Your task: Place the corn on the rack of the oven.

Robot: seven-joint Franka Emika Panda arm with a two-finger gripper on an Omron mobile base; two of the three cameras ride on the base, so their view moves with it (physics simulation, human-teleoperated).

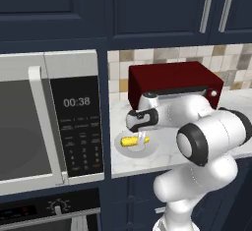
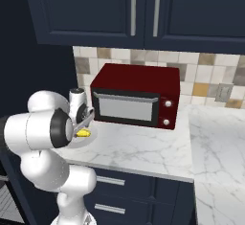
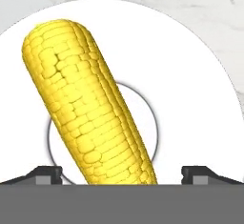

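Observation:
The corn is a yellow cob lying flat across a pale round plate on the marble counter. In the left base view the corn rests on the plate in front of the dark red toaster oven, whose door is closed. My gripper hangs just above the cob, open, with one fingertip on each side of the cob's near end and neither touching it. From the right, the gripper sits over the corn, partly behind my arm.
A silver microwave is built in left of the counter, with an oven control panel below it. Dark blue cabinets hang above. The toaster oven stands against the tiled wall, and marble counter runs right of the plate.

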